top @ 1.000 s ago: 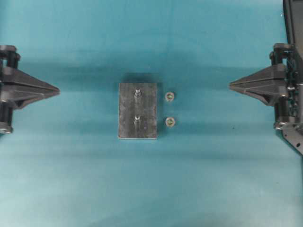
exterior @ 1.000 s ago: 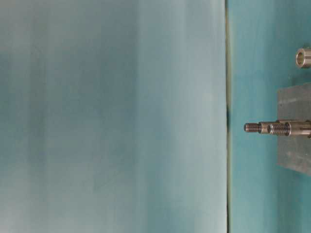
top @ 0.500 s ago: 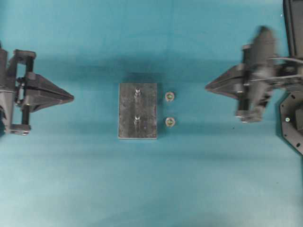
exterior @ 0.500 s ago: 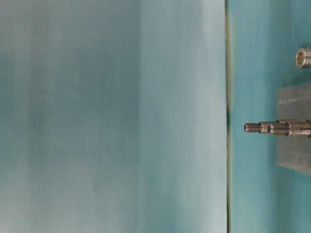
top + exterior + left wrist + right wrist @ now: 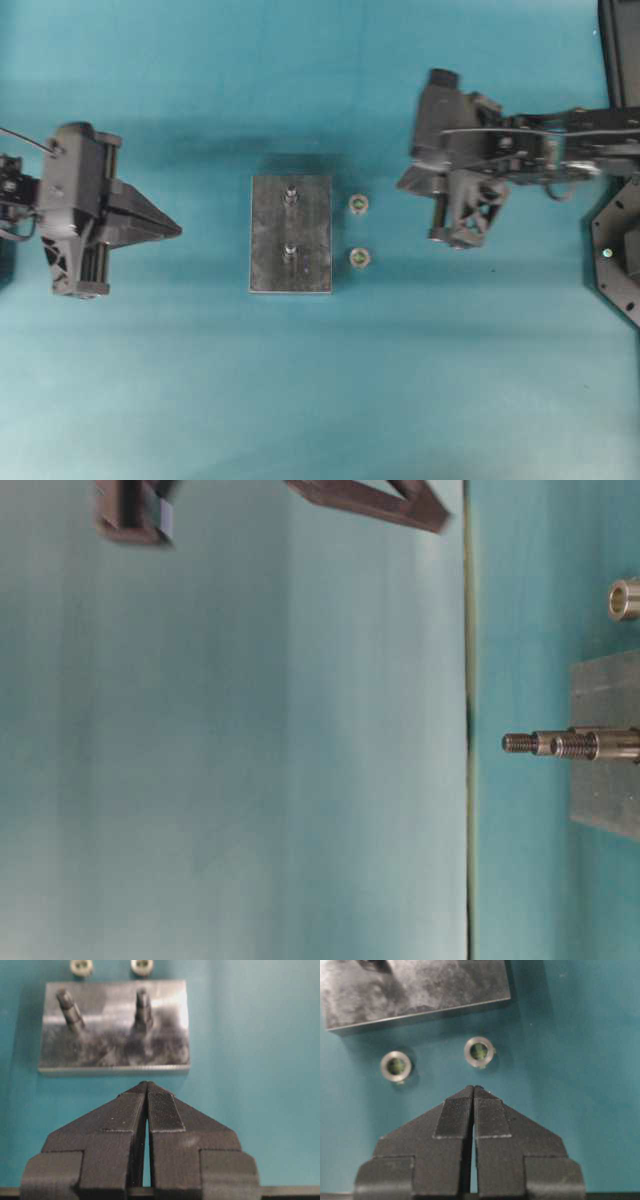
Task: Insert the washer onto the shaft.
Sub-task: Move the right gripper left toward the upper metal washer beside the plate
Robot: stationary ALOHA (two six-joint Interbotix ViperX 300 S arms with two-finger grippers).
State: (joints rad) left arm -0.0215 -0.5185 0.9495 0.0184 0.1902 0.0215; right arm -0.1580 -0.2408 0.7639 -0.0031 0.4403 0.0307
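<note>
The left gripper (image 5: 178, 230) sits at the left of the table (image 5: 320, 400), its jaws pressed together with nothing between them, its tip aimed right at the block (image 5: 290, 248) and well apart from it. In the left wrist view the closed tip (image 5: 147, 1084) hangs just short of the block's near edge (image 5: 114, 1066).

The block lies in the middle of the table with two shafts standing on it: the far shaft (image 5: 290, 196) and the near shaft (image 5: 288, 252). Both are bare. In the table-level view the shafts (image 5: 540, 743) overlap, threaded ends up.

Just right of the block, on the table, lie two washers: the far washer (image 5: 359, 204) and the near washer (image 5: 359, 258), each level with its shaft.

The right gripper (image 5: 473, 1089) is also closed and empty. In the right wrist view its tip points at the washers, nearest the one (image 5: 479, 1051) straight ahead, close but not touching; the other (image 5: 396, 1066) lies off to one side. From overhead the right arm (image 5: 470, 175) hangs right of the washers.
</note>
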